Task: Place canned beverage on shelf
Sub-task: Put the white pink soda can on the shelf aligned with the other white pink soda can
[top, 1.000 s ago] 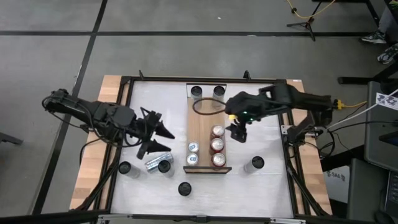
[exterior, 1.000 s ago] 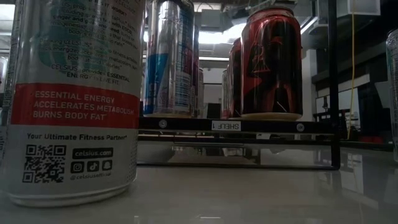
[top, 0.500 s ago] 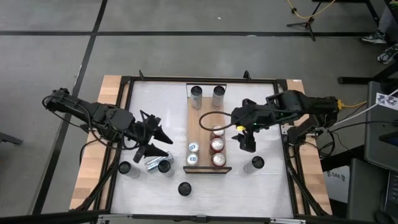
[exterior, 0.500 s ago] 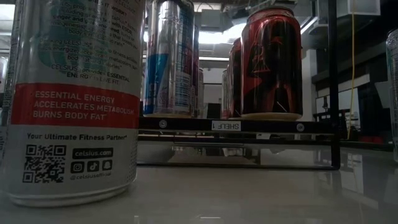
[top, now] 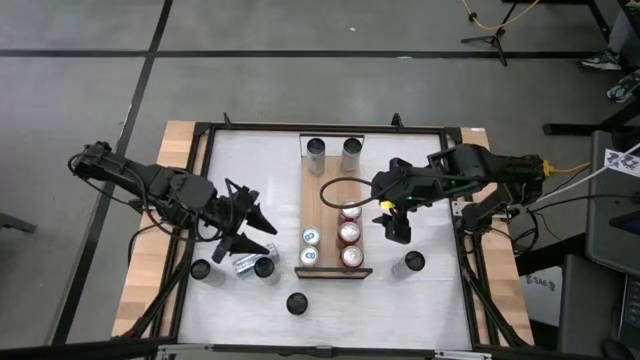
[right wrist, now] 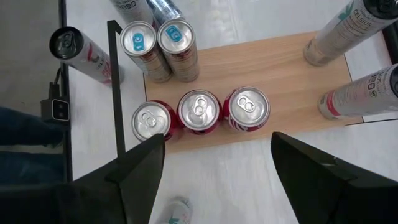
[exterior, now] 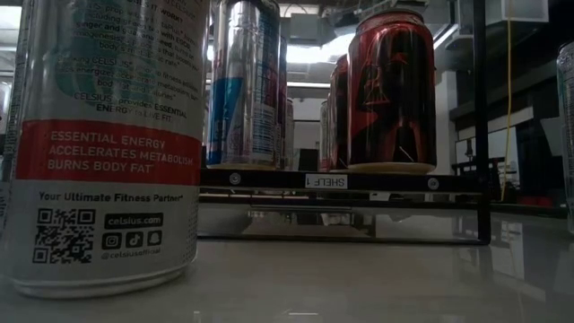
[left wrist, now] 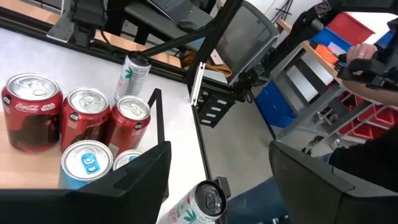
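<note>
The shelf (top: 325,195) is a light wooden plank with a dark lip (exterior: 341,181) at its near end. On it stand three red cans (top: 349,234), two blue-topped cans (top: 310,247) and two tall cans (top: 333,150) at the far end. My left gripper (top: 262,232) is open and empty left of the shelf, above loose white cans (top: 255,266); one of these shows between its fingers in the left wrist view (left wrist: 208,202), untouched. My right gripper (top: 397,228) is open and empty just right of the red cans (right wrist: 199,112).
Loose cans (top: 410,263) stand at the near left (top: 201,270), near the front edge (top: 297,302) and right of the shelf. One can lies on its side (top: 243,264). A black cable loop (top: 335,190) hangs over the shelf. A large white can (exterior: 99,144) fills the low view's left.
My right gripper has drawn back from the shelf's right edge toward the table's right and near edges, staying open and empty. The two tall cans at the shelf's far end now show in full. The cans have stayed in place.
</note>
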Controlling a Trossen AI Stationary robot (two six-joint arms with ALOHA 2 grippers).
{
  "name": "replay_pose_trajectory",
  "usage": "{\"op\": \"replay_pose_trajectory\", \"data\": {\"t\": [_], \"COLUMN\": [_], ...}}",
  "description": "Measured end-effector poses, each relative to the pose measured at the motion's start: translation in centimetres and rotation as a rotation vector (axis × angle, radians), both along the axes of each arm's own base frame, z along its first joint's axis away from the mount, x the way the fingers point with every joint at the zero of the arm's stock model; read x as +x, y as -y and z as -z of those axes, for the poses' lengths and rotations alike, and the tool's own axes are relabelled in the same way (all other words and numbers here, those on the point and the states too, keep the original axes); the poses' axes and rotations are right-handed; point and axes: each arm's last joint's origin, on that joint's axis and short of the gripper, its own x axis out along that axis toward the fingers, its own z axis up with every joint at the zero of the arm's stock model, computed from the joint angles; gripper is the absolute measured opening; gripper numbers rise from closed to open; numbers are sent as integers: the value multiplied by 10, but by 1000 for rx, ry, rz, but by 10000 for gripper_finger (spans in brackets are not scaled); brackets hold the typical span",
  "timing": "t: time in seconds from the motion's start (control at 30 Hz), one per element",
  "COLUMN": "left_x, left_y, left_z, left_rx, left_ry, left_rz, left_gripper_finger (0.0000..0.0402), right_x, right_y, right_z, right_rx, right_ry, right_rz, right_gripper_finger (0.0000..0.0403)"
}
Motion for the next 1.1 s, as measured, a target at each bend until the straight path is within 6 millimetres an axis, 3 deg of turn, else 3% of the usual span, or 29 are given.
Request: {"op": "replay_pose_trajectory", "data": {"t": [0.13,0.53,0.77,1.1], "left_x": [0,11,17,15], "left_y": [0,9,16,21], "left_z": [0,10,11,13], "left_rx": [-3,20,-102,-19], "left_ry": [-2,-44,-64,-46], "left_rz": [18,49,79,115], "left_gripper_finger": [279,395,393,392], "right_x": [0,0,1,1], "right_y": [0,0,0,0], "right_z": [0,0,0,0], "right_rx": [0,1,2,2], "right_ry": [0,5,7,9], "right_rz": [0,0,0,0], "right_gripper_finger": [287,287,287,287]}}
